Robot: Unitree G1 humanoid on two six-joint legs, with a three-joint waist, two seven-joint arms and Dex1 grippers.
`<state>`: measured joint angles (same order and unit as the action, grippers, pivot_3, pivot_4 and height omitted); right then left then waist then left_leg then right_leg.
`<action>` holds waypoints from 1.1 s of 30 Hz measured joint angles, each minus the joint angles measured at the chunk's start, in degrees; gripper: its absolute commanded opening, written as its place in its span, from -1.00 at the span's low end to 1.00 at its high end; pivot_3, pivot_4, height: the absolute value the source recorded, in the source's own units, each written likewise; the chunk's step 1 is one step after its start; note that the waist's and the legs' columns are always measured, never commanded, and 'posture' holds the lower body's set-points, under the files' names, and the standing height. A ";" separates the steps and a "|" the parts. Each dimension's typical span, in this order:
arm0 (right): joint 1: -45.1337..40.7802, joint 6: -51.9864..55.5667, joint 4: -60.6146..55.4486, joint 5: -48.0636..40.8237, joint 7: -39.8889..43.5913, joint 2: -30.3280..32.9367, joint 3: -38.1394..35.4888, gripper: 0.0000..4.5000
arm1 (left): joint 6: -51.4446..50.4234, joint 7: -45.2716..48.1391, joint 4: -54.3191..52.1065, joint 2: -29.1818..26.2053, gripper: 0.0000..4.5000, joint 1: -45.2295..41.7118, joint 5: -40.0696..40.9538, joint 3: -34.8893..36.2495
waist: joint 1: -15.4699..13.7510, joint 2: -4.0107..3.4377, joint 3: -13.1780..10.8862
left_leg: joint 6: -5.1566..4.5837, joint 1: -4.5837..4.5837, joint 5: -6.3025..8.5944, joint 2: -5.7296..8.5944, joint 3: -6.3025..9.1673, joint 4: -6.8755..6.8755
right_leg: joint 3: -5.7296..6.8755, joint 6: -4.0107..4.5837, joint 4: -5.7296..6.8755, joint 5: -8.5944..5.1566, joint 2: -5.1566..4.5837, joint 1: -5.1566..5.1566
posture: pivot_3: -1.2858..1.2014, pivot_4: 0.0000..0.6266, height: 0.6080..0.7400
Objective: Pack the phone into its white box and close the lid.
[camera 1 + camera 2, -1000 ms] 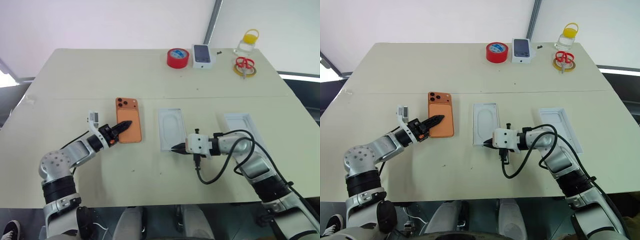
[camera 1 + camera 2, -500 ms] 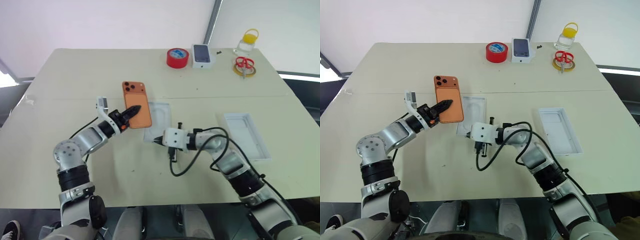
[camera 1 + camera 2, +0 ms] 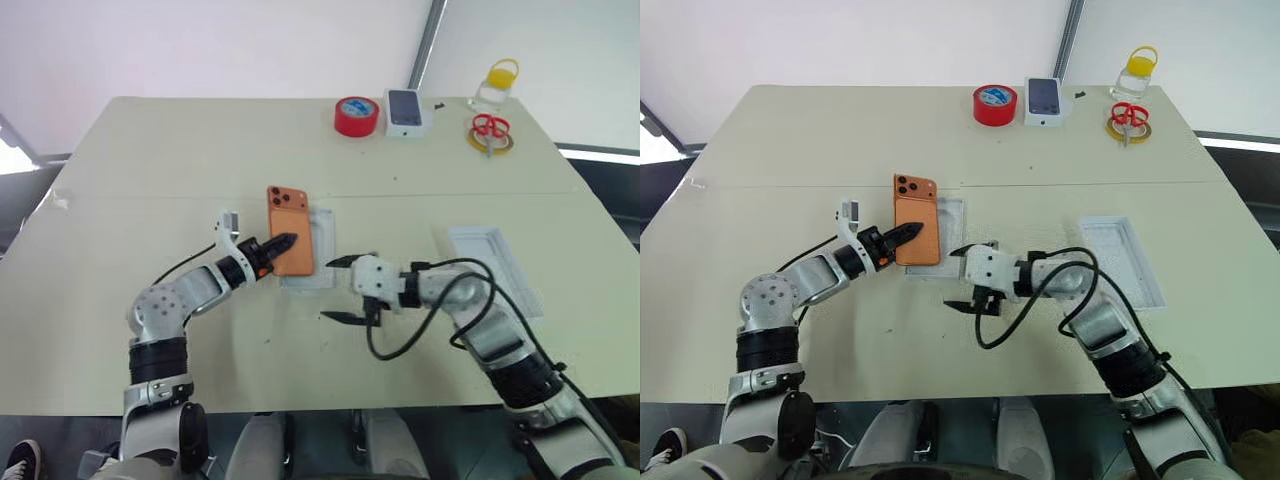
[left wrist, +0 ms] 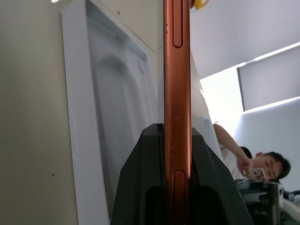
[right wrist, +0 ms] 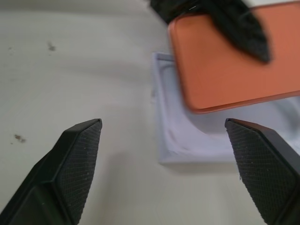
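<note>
L tool (image 3: 283,241) clamps phone (image 3: 290,229) by its edge, held over white tray (image 3: 322,250) on surface (image 3: 200,150); R tool (image 3: 343,289) spread wide beside tray

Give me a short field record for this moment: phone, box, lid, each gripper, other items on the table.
phone: orange phone, camera lenses toward the far edge, held over the left part of the box
box: white box at mid-table, partly under the phone
lid: white lid lies on the table to the right, apart from the box
left gripper: left gripper shut on the phone
right gripper: right gripper open, near the box's near edge, holding nothing
other items: red tape roll, small carton, scissors at the far edge
</note>
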<state>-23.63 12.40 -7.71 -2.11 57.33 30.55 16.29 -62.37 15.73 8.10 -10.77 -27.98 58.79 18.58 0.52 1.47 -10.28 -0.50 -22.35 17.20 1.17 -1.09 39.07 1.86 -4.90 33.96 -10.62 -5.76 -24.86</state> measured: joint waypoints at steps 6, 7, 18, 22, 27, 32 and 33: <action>-2.18 -1.83 7.91 1.88 -2.61 3.17 -2.83 1.00 | 0.22 1.83 2.11 0.01 -0.79 -1.79 -3.11 -3.71 | -0.02 0.00 0.00 | -0.01 0.00 0.00 0.00 -0.01 0.01 | -0.01 0.01 -0.01 -0.01 0.02 0.01 | 0.03 -0.52 1.00; -2.26 -2.21 8.51 2.03 -3.00 3.19 -2.99 1.00 | 0.23 1.83 2.58 0.32 -0.55 -1.85 -3.12 -3.67 | -0.02 0.00 0.00 | -0.01 0.00 0.00 -0.01 0.00 0.01 | -0.01 0.00 0.00 0.00 0.03 0.01 | 0.03 -0.52 1.00; -2.49 -4.71 10.48 3.19 -3.72 2.99 -2.92 1.00 | -3.61 0.97 1.25 -0.10 0.69 -3.87 -2.81 -3.60 | 0.16 -0.01 0.01 | -0.01 0.12 0.00 -0.06 0.01 0.01 | -0.02 -0.04 0.02 0.02 0.08 0.10 | 0.03 -0.52 1.00; -3.26 -5.39 11.50 3.70 -4.02 2.33 -2.45 1.00 | -8.09 -0.46 -0.20 -2.55 0.69 -5.11 -3.09 -4.22 | 0.33 -0.02 0.01 | -0.01 0.12 0.00 -0.09 0.01 0.00 | -0.03 -0.17 0.03 0.09 0.12 0.09 | 0.03 -0.52 1.00; -3.53 -5.84 11.61 3.87 -4.30 1.91 -2.14 1.00 | -12.58 -5.52 -4.02 -2.40 0.69 -5.69 -2.98 -3.55 | 0.15 -0.01 0.01 | 0.00 0.12 0.00 -0.09 0.01 0.00 | -0.05 -0.17 0.03 0.09 0.11 0.10 | 0.03 -0.52 1.00; -3.54 -6.64 12.18 4.21 -4.77 1.75 -1.91 1.00 | -14.82 -8.83 -5.55 -2.35 0.69 -6.57 -3.38 -3.30 | 0.22 -0.02 0.01 | 0.03 0.12 -0.02 -0.09 0.02 0.00 | -0.05 -0.17 0.04 0.09 0.12 0.09 | 0.03 -0.52 1.00; -3.60 -6.76 12.56 4.29 -4.84 1.64 -1.86 1.00 | -14.69 -8.69 -6.36 -3.19 0.69 -6.54 -4.23 -4.24 | 0.24 -0.01 0.01 | 0.04 0.12 -0.02 -0.08 0.02 0.00 | -0.05 -0.17 0.04 0.09 0.12 0.09 | 0.03 -0.52 1.00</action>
<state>-27.23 5.64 4.85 2.18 52.49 32.19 14.42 -77.06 7.05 1.74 -13.96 -34.51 54.57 14.34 0.76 1.46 -10.27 -0.46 -22.23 17.18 1.08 -1.07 39.07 1.81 -5.07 34.00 -10.53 -5.64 -24.77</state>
